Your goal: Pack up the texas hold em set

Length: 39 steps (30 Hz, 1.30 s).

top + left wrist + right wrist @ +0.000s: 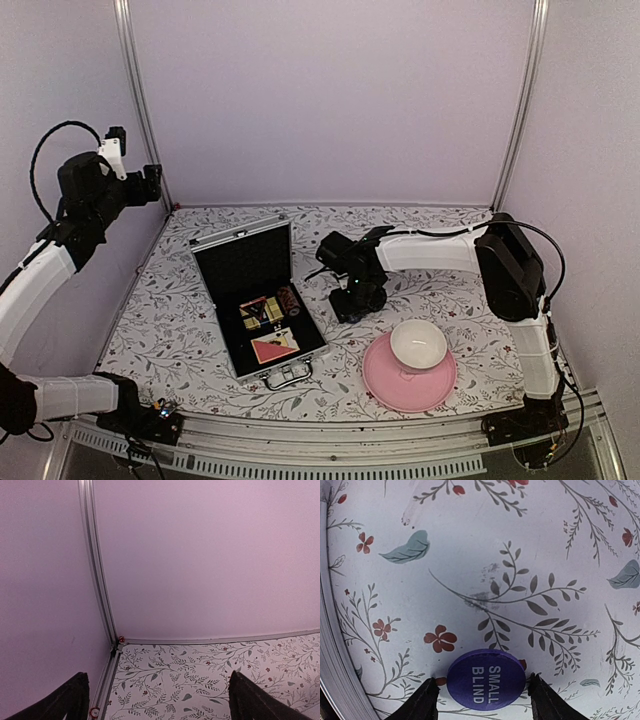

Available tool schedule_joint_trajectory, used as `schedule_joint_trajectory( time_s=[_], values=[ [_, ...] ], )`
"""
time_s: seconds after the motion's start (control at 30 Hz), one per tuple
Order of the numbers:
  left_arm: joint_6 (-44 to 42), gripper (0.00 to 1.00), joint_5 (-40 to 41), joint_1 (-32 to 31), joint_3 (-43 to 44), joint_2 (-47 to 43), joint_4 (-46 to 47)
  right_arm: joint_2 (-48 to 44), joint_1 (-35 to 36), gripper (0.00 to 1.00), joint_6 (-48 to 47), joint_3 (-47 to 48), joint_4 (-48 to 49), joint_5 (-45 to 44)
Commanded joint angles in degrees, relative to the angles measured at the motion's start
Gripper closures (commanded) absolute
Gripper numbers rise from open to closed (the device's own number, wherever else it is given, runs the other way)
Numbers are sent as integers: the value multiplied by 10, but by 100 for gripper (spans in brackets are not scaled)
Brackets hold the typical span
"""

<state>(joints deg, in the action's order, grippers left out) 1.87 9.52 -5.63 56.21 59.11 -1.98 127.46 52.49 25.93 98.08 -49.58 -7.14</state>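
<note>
Nearest to the arm bases, at about 4 o'clock of the table, the pink plate carries the white bowl. Neither belongs to the set, so I judge they need no handling.

At 9 o'clock of the table centre the silver briefcase lies open, with its lid leaning back toward 12 o'clock. In its black tray I see the red/pink card box at the 6 o'clock end. The gold-and-dark card box is just behind it, and the dark red chip stack is at 1 o'clock of that box. So three pieces seem already packed.

At 3 o'clock of the briefcase, near it but apart, the right gripper is down at the flowered cloth. Its wrist view shows the blue disc, marked SMALL BLIND, lying flat on the cloth between the two fingertips. The jaws stand partly open around the disc, one tip just beside each edge. I cannot say for sure that they touch it, and it is not lifted.

Farthest, at 10 o'clock over the far left corner, the left gripper hangs high, wide open and holding nothing.

In my judgement the task is in its later part. The disc must be gripped and carried toward 9 o'clock into the tray. Then the lid must be closed and perhaps latched.
</note>
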Motion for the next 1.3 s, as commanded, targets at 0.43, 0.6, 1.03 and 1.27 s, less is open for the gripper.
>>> schedule_joint_trajectory(
  time_s=[0.43,0.6,1.03,1.27],
  values=[
    [-7,3,3,-4,-8,-12,17,13,-2,49,-4,-21,-12,-14],
    [-8,3,5,-4,-9,-13,18,9,-4,54,-8,-22,-11,-14],
    [-8,3,5,-4,-9,-14,19,-24,-8,53,-6,2,-31,-7],
    [-8,3,4,-6,-9,-15,19,-40,-7,53,1,11,-40,6]
  ],
)
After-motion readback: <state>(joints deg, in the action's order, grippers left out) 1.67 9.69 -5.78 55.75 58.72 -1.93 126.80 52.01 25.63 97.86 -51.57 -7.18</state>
